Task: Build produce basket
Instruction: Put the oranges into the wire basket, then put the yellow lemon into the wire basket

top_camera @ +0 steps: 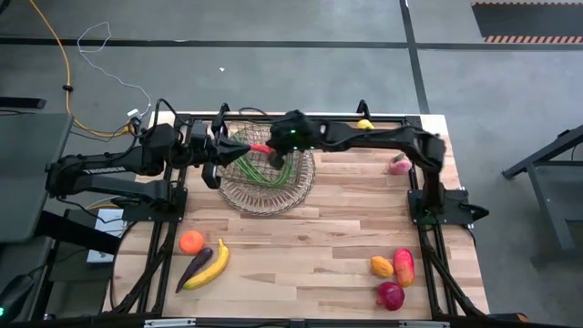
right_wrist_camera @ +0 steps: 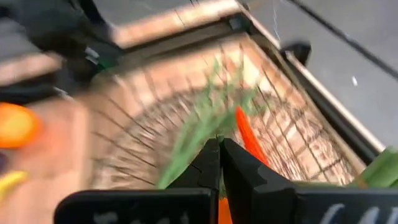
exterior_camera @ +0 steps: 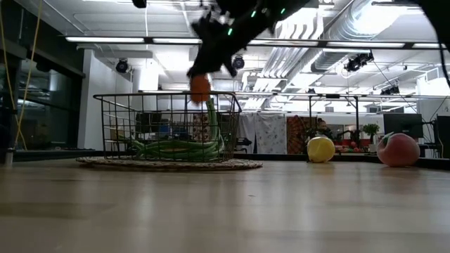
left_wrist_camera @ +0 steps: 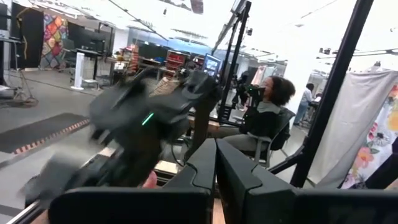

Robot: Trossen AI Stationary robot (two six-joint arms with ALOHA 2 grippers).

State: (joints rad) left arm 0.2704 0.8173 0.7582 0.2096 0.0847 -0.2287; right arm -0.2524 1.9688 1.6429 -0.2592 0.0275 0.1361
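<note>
High view, lower frame first: a round orange [top_camera: 190, 241], dark purple eggplant [top_camera: 194, 268] and yellow banana [top_camera: 209, 266] lie on the wooden counter [top_camera: 301, 246]. Farther up, the rectangular bronze-grey wire basket [top_camera: 269, 196] holds long green beans [top_camera: 264, 173], limp and light. Above it the right hand [top_camera: 271, 151] pinches a small orange-red carrot [top_camera: 260, 148]: stiff, best held mid-length. The left hand [left_wrist_camera: 214, 171] is closed, empty, beside the basket.

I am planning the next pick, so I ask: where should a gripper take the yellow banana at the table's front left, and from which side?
Probably grip the banana at mid-length, from above, fingers across its width. It lies flat, and the eggplant hugs one side, so room is tight. The right gripper holds an orange-red vegetable over the basket.
</note>
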